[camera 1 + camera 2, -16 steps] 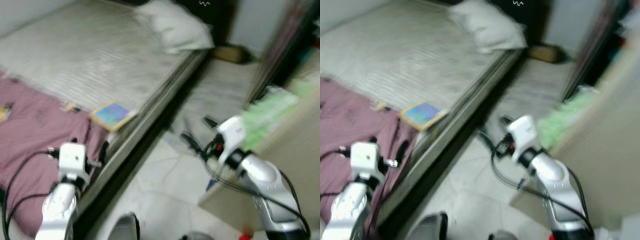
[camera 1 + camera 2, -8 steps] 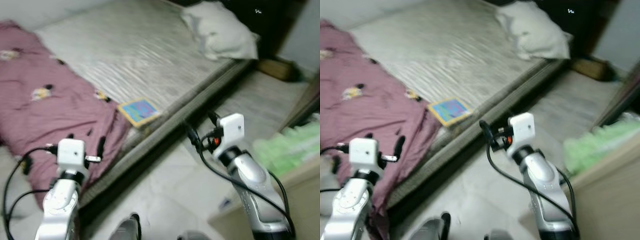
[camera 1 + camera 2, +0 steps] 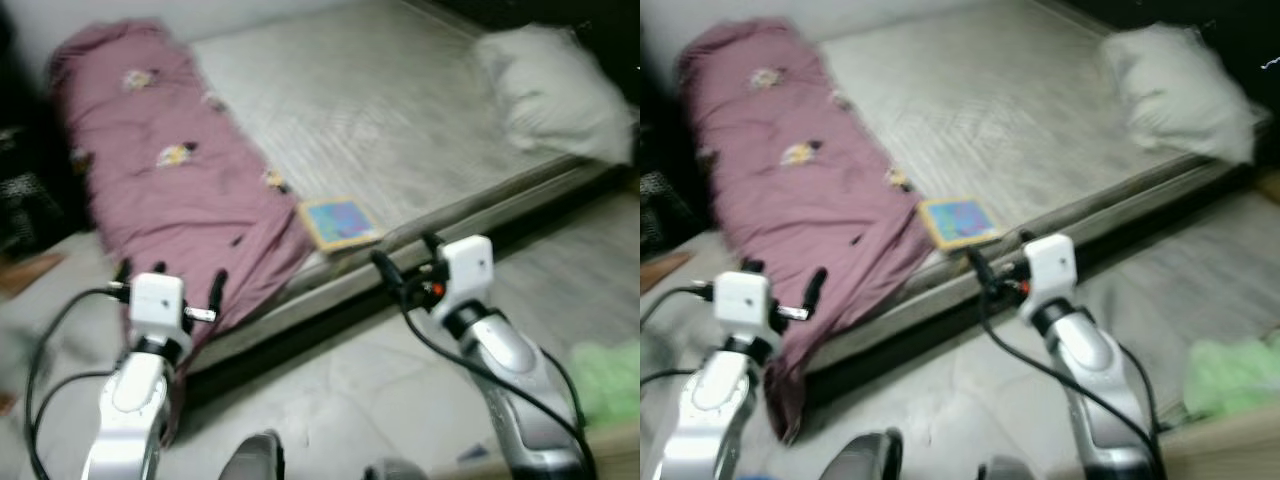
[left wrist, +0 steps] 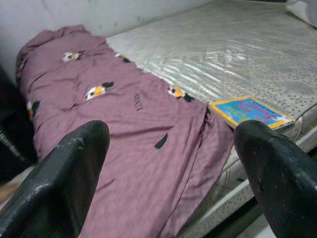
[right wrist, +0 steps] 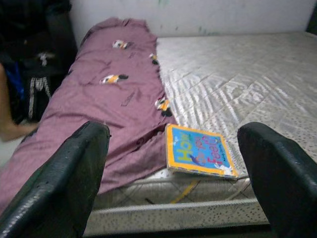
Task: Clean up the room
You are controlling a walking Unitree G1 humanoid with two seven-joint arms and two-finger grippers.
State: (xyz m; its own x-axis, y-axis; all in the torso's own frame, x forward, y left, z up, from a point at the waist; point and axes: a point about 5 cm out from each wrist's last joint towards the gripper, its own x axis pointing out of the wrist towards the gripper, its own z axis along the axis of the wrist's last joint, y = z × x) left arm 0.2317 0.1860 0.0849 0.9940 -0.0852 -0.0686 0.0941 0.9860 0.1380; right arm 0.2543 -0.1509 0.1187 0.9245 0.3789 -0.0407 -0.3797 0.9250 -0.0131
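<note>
A colourful picture book (image 3: 339,222) (image 5: 198,156) lies flat near the front edge of the bare mattress (image 3: 400,110). Beside it a maroon blanket (image 3: 170,180) (image 4: 124,129) with small cartoon prints is bunched along the mattress and droops over its edge. My right gripper (image 3: 405,262) stands open just short of the bed edge, a little below the book, empty. My left gripper (image 3: 168,278) is open too, in front of the blanket's hanging end, with nothing between its fingers (image 4: 59,188).
A white pillow (image 3: 555,95) rests at the far right of the mattress. A pale green cloth (image 3: 1235,375) lies on a light surface at the right. Dark clutter (image 3: 30,190) stands left of the bed. Pale floor tiles (image 3: 330,400) run before the bed frame.
The camera has swung left, so the bed, blanket and book have shifted right in view. Both grippers stay open and now sit closer to the bed edge.
</note>
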